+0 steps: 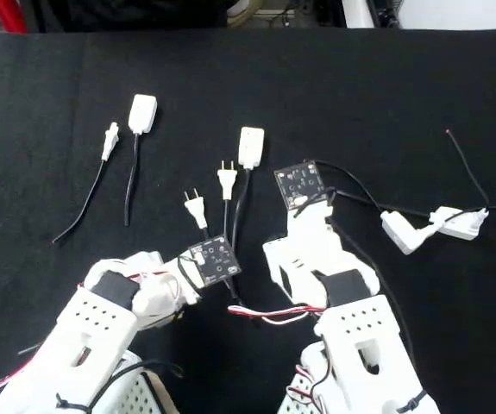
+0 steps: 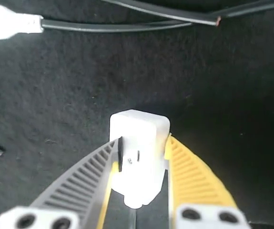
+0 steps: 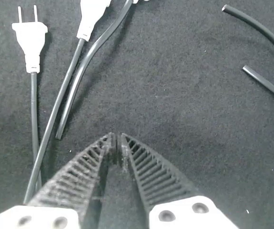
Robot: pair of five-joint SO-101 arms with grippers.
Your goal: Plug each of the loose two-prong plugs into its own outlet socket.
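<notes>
Grasp: left gripper (image 2: 140,143) pinches a white block (image 2: 139,125), apparently an outlet socket, at lower centre of the left wrist view. It grips the block by its flanks, so the slotted face stays uncovered, presumably for prongs to enter.
Idle tool: right gripper (image 3: 116,143) has its fingers pressed together on nothing, low over the black cloth (image 3: 198,95). It is probably waiting to fetch a plug.
Near plugs: lower plug (image 1: 196,207) and upper plug (image 1: 227,179) lie at centre of the high view, prongs pointing up-frame, just beyond both grippers.
Loose sockets: centre socket (image 1: 250,145) lies just above the upper plug; far socket (image 1: 142,112) lies upper left.
Far plug: third plug (image 1: 109,141) lies just beside the far socket, unplugged.
Right side: white pair (image 1: 424,226) lies touching; whether it is mated cannot be told.
</notes>
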